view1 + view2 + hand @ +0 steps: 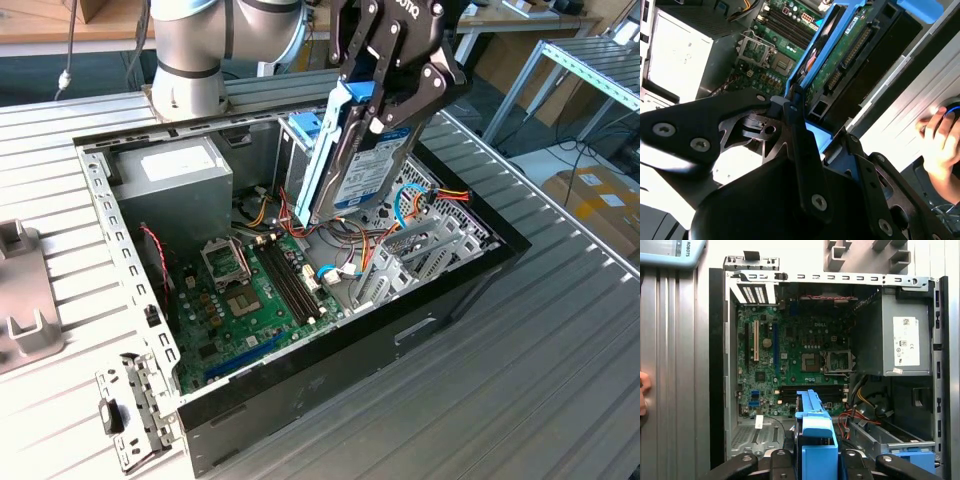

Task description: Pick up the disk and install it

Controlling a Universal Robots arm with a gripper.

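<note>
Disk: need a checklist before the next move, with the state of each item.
1. Grip: the end effector is shut on the disk, clamping its blue carrier. Ok.
2. Height: the disk hangs tilted above the open case and is not seated. Ok.
3. Path below: loose cables lie in the case under the disk's lower end. Not ok.
4. People: a hand is close beside the case in the second wrist view. Not ok.
5. Disk lined up for seating: cannot tell.
</note>
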